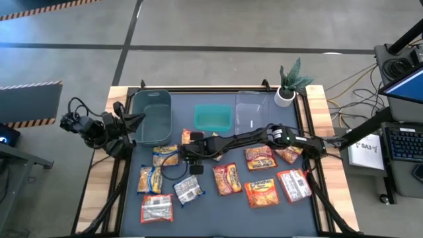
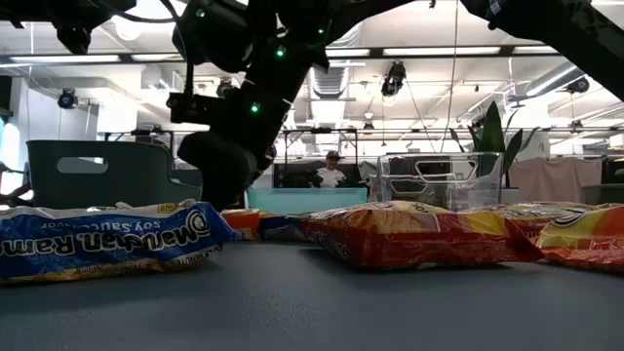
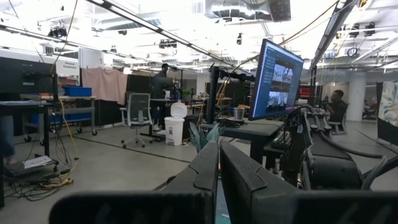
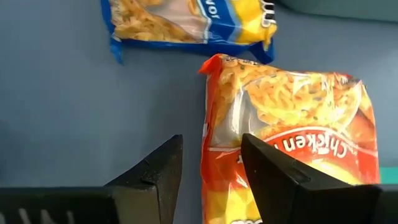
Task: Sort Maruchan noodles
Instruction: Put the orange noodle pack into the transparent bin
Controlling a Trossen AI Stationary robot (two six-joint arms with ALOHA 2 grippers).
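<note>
The right gripper [image 4: 208, 165] reaches across the table [image 1: 218, 208] toward its centre-left, hovering low over an orange chicken-flavour Maruchan packet [image 4: 292, 137] that lies just near the teal bin [image 1: 213, 117]. Its fingers [image 4: 155, 171] stand apart, straddling the packet's left edge, not clamped on it. A yellow-and-blue packet [image 4: 186, 22] lies just beyond. The other noodle packets [image 1: 261, 192] lie scattered flat over the near half of the table: yellow-and-blue and red-and-grey ones to the left, orange ones to the right. A dark grey bin [image 1: 153, 118] and a clear bin [image 1: 252, 112] flank the teal one at the far edge. The left gripper [image 3: 217, 180] waits above the table's left edge, fingers closed.
</note>
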